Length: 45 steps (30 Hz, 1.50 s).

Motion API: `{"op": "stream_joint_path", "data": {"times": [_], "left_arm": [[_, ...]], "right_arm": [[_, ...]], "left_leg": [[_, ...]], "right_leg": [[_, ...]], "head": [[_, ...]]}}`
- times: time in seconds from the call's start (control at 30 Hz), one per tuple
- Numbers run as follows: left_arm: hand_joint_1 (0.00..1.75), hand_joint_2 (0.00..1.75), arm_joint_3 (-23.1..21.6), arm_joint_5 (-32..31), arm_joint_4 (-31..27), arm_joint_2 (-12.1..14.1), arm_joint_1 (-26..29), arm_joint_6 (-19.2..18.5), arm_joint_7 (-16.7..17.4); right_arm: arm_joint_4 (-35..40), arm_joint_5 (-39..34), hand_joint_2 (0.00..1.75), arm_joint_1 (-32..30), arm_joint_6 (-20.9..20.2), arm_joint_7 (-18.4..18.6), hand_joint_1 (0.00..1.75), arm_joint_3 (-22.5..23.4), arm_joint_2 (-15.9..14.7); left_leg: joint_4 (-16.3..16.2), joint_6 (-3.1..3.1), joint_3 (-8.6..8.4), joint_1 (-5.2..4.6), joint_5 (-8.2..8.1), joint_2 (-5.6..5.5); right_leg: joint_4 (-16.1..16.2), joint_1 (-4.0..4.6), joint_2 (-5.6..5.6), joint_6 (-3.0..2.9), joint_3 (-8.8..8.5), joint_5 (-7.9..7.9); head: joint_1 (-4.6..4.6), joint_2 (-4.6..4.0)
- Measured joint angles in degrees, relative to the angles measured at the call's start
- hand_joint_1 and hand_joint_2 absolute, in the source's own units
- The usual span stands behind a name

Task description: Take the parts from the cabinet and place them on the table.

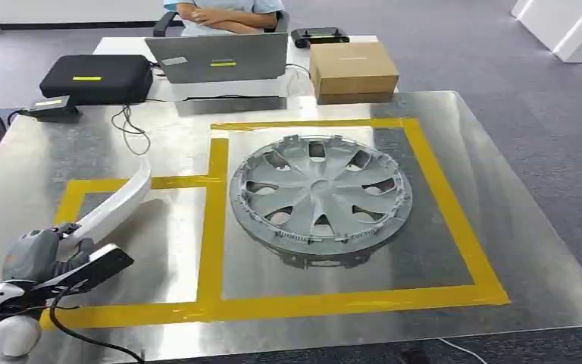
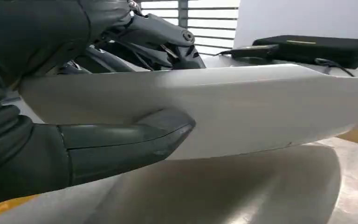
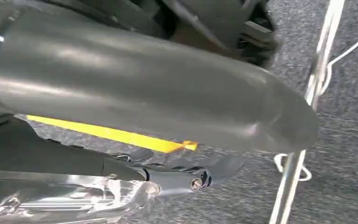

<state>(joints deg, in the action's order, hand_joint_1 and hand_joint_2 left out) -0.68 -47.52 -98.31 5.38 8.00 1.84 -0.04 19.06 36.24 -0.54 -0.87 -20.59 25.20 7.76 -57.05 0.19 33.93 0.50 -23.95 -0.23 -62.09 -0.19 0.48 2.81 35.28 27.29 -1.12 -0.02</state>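
Note:
A long white curved trim part (image 1: 117, 201) is gripped at its near end by my left hand (image 1: 45, 262), over the left yellow-taped box (image 1: 72, 196) on the metal table (image 1: 500, 174). In the left wrist view the thumb (image 2: 121, 144) presses the white part (image 2: 261, 107) from one side and darker fingers (image 2: 158, 37) wrap the other; the part hangs just above the shiny tabletop. A silver wheel cover (image 1: 320, 196) lies flat in the larger taped box on the right. My right hand (image 3: 168, 116) hangs beside the table over the carpet, fingers (image 3: 191, 175) extended, holding nothing.
Along the far edge stand a black case (image 1: 95, 77), a small black device (image 1: 49, 106) with a cable (image 1: 129, 121), a laptop (image 1: 220, 57), a cardboard box (image 1: 352, 70) and a controller (image 1: 320, 35). A person (image 1: 227, 15) sits behind them.

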Motion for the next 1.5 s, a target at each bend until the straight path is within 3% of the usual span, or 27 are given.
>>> {"op": "stream_joint_path", "data": {"times": [0.03, 0.07, 0.1, 0.13, 0.17, 0.3, 0.37, 0.4, 0.53, 0.7, 0.73, 0.8, 0.83, 0.87, 0.97, 1.0, 1.03, 1.1, 1.13, 1.17, 1.2, 1.23, 1.33, 1.37, 1.4, 1.47, 1.5], "left_arm": [[1.75, 1.75, 0.4, -0.3, 0.3, 0.1, 0.2, 0.0, 0.2], [0.0, 1.75, 0.9, -0.4, 0.7, 0.3, 0.3, 0.0, 0.2], [0.0, 1.75, 1.3, -0.5, 1.2, 0.4, 0.5, 0.0, 0.2], [0.0, 1.75, 1.8, -0.6, 1.6, 0.6, 1.0, 0.0, 0.3], [0.0, 1.75, 2.3, -0.8, 1.9, 0.8, 1.2, 0.0, 0.5], [0.0, 1.75, 4.0, -1.0, 2.8, 1.0, 1.8, 0.0, 0.9], [0.0, 1.75, 4.5, -1.1, 3.3, 1.0, 2.0, 0.0, 0.9], [0.0, 0.0, 4.7, -1.1, 3.4, 1.0, 2.1, 0.0, 0.9], [0.0, 0.0, 5.1, -1.0, 3.7, 0.8, 2.2, 0.0, 0.8], [0.0, 0.0, 6.0, -0.2, 3.5, 0.2, 3.1, 0.5, -1.0], [0.0, 0.0, 6.2, 0.2, 3.2, 0.1, 3.5, 0.8, -1.6], [0.0, 0.0, 6.5, 1.0, 2.0, -0.3, 4.4, 1.3, -3.0], [0.0, 0.0, 6.6, 1.3, 1.3, -0.6, 4.8, 1.5, -3.6], [0.0, 0.0, 6.7, 1.7, 0.6, -0.9, 5.2, 1.8, -4.3], [0.0, 0.0, 7.1, 2.3, -0.8, -1.6, 6.4, 2.0, -5.2], [0.0, 0.0, 7.2, 2.4, -1.0, -1.8, 6.7, 2.0, -5.2], [0.0, 0.0, 7.3, 2.5, -1.1, -2.0, 6.9, 2.0, -5.2], [0.0, 0.0, 7.4, 2.6, -1.4, -2.2, 7.3, 2.0, -5.2], [0.0, 0.0, 7.4, 2.9, -1.6, -2.3, 7.4, 2.1, -5.5], [0.0, 0.0, 7.6, 3.3, -2.0, -2.4, 7.6, 2.1, -6.0], [0.0, 0.0, 7.8, 3.6, -2.6, -2.4, 7.9, 2.3, -6.5], [0.0, 0.0, 7.8, 4.3, -3.4, -2.6, 8.4, 2.5, -7.4], [0.0, 0.0, 8.4, 5.8, -5.4, -3.0, 10.3, 2.6, -9.0], [0.0, 0.0, 8.7, 6.4, -6.2, -3.2, 11.1, 2.6, -9.5], [0.0, 0.0, 9.0, 7.2, -6.8, -3.4, 11.6, 2.5, -9.9], [0.0, 0.0, 9.6, 8.5, -7.6, -3.9, 12.3, 2.4, -10.8], [0.0, 0.0, 10.1, 9.0, -7.8, -4.2, 12.7, 2.3, -11.3]], "right_arm": [[0.0, 0.0, 0.0, 0.0, 0.1, 0.1, 0.0, -0.2, 0.0], [-0.2, 0.0, 0.0, 0.1, 0.1, 0.2, 0.0, -0.3, 0.0], [-0.2, 0.1, 0.0, 0.0, 0.2, 0.3, 0.0, -0.3, 0.0], [-0.2, 0.1, 0.0, 0.0, 0.3, 0.4, 0.0, -0.4, 0.0], [-0.3, 0.1, 0.0, -0.1, 0.4, 0.4, 0.0, -0.4, 0.0], [-0.3, 0.2, 0.0, -0.2, 1.0, 0.6, 0.0, -0.4, -0.1], [-0.4, 0.2, 0.0, -0.2, 1.0, 0.6, 0.0, -0.4, -0.1], [-0.4, 0.2, 0.0, -0.2, 1.0, 0.7, 0.0, -0.5, -0.1], [-0.5, 0.2, 0.0, -0.2, 1.1, 0.8, 0.0, -0.5, -0.1], [-0.5, -0.2, 0.0, -0.4, 1.4, 0.8, 0.0, -0.5, -0.1], [-0.5, -0.3, 0.0, -0.5, 1.5, 0.8, 0.0, -0.5, -0.1], [-0.5, -0.4, 0.0, -0.7, 1.8, 0.9, 0.0, -0.5, -0.1], [-0.5, -0.5, 0.0, -0.7, 2.0, 0.9, 0.0, -0.5, -0.1], [-0.5, -0.5, 0.0, -0.9, 2.1, 0.8, 0.0, -0.5, -0.1], [-0.5, -0.6, 0.0, -1.2, 2.1, 0.9, 0.0, -0.5, -0.1], [-0.5, -0.6, 0.0, -1.4, 2.1, 0.9, 0.0, -0.5, -0.1], [-0.5, -0.6, 0.0, -1.6, 2.1, 0.9, 0.0, -0.5, -0.1], [-0.5, -0.6, 0.0, -1.7, 2.1, 0.9, 0.0, -0.5, -0.2], [-0.5, -0.6, 0.0, -1.6, 2.1, 0.9, 0.0, -0.5, -0.2], [-0.5, -0.6, 0.0, -1.4, 2.1, 0.9, 0.0, -0.5, -0.2], [-0.5, -0.6, 0.0, -1.5, 2.1, 0.9, 0.0, -0.5, -0.1], [-0.5, -0.7, 0.0, -1.4, 2.1, 0.9, 0.0, -0.5, -0.1], [-0.5, -0.8, 0.0, -1.9, 2.4, 1.0, 0.0, -0.4, -0.2], [-0.5, -0.9, 0.0, -1.9, 2.5, 0.9, 0.0, -0.4, -0.2], [-0.5, -0.9, 0.0, -2.0, 2.6, 0.9, 0.0, -0.3, -0.2], [-0.5, -0.9, 0.0, -2.2, 2.6, 0.8, 0.0, -0.2, -0.2], [-0.5, -0.9, 0.0, -2.4, 2.6, 0.7, 0.0, -0.2, -0.2]], "left_leg": [[0.0, -0.32, -0.17, -0.07, -0.29, 0.0], [-0.2, -0.54, -0.14, -0.4, -0.41, -0.07], [-0.3, -0.4, -0.1, -0.47, -0.48, -0.07], [-0.2, 0.19, -0.15, -0.51, -0.4, -0.06], [0.0, 0.22, -0.27, -0.5, -0.39, -0.04], [0.7, -0.1, -0.58, -0.45, -0.26, -0.01], [0.9, -0.66, -0.64, -0.43, -0.15, -0.02], [0.9, -0.73, -0.64, -0.43, -0.16, -0.02], [1.0, -1.19, -0.64, -0.39, -0.08, -0.03], [1.0, -1.23, -0.63, -0.5, -0.08, -0.03], [0.6, -0.35, -0.54, -0.78, -0.47, -0.03], [1.1, 0.28, -0.7, -0.84, 0.09, -0.01], [2.4, 0.26, -1.34, 0.01, 0.85, 0.13], [2.7, 0.31, -1.58, 0.08, 1.01, 0.25], [2.7, 0.41, -1.48, 0.31, 1.11, 0.43], [2.6, 0.29, -1.43, 0.39, 1.18, 0.44], [2.6, 0.14, -1.4, 0.51, 1.21, 0.43], [2.3, -0.56, -1.29, 1.02, 1.26, 0.31], [1.8, -1.12, -1.11, 1.42, 1.14, 0.24], [1.1, -1.84, -0.78, 1.44, 0.98, 0.23], [0.6, -2.37, -0.5, 1.2, 0.77, 0.11], [0.7, -2.59, -0.43, 1.18, 1.08, 0.1], [0.9, -3.59, -0.07, 1.49, 1.81, 0.03], [-0.1, -3.61, 0.47, 1.55, 0.08, 0.18], [-3.1, -3.53, 1.67, 1.4, -2.9, 0.16], [-12.5, -3.44, 5.05, 1.1, -8.58, 0.16], [-16.1, -3.29, 6.13, 1.0, -10.31, 0.16]], "right_leg": [[3.3, 0.04, -0.03, -0.14, -1.14, -1.11], [3.6, 0.17, 0.01, -0.44, -1.69, -1.22], [3.7, -0.03, 0.04, -0.42, -1.68, -1.48], [3.7, 0.02, 0.11, -0.32, -1.66, -1.48], [3.7, 0.1, 0.2, -0.36, -1.65, -1.46], [3.7, 0.21, 0.27, -0.87, -1.65, -1.22], [3.7, 0.23, 0.2, -1.08, -1.64, -1.13], [3.7, 0.24, 0.17, -1.1, -1.64, -1.13], [3.7, 0.27, 0.17, -1.17, -1.65, -1.16], [3.7, 0.12, 0.17, -1.23, -1.69, -1.25], [4.2, -0.23, 0.13, -0.68, -1.84, -1.48], [4.5, -0.18, 0.16, -0.23, -2.08, -1.87], [4.4, 0.08, 0.16, -0.15, -2.03, -1.6], [3.2, 0.17, 0.07, 0.04, -1.44, -0.29], [-10.0, -0.4, 0.03, 0.92, 3.9, 6.66], [-12.8, -0.57, 0.0, 1.21, 5.06, 7.55], [-12.8, -0.77, -0.03, 1.44, 4.9, 7.04], [-5.8, -1.19, -0.05, 2.03, 0.94, 3.15], [0.5, -1.55, -0.09, 2.51, -2.55, 0.69], [4.1, -1.72, 0.13, 3.15, -4.37, 1.21], [3.9, -1.51, 0.94, 2.02, -4.04, 0.76], [3.4, -1.37, 0.91, 0.94, -4.1, 0.67], [2.8, -1.21, 0.84, -0.68, -3.11, -0.07], [2.8, -1.26, 0.74, -1.27, -2.7, -0.47], [2.8, -1.21, 0.75, -1.72, -2.2, -0.83], [2.8, -0.91, 0.53, -2.13, -1.09, -1.55], [2.8, -0.75, 0.43, -2.19, -0.52, -1.93]], "head": [[0.02, 0.0], [0.09, 0.0], [0.15, 0.0], [0.15, 0.0], [0.2, 0.0], [0.18, 0.0], [0.15, 0.0], [0.15, 0.0], [0.13, 0.0], [0.13, 0.0], [0.15, 0.0], [0.18, 0.0], [0.17, 0.0], [0.04, 0.0], [-0.28, 0.0], [-0.28, 0.0], [-0.28, 0.0], [-0.28, 0.0], [-0.28, 0.0], [-0.42, 0.0], [-0.41, 0.0], [-0.11, 0.0], [-0.04, 0.0], [0.0, 0.0], [0.11, 0.0], [0.31, 0.0], [0.28, 0.0]]}}
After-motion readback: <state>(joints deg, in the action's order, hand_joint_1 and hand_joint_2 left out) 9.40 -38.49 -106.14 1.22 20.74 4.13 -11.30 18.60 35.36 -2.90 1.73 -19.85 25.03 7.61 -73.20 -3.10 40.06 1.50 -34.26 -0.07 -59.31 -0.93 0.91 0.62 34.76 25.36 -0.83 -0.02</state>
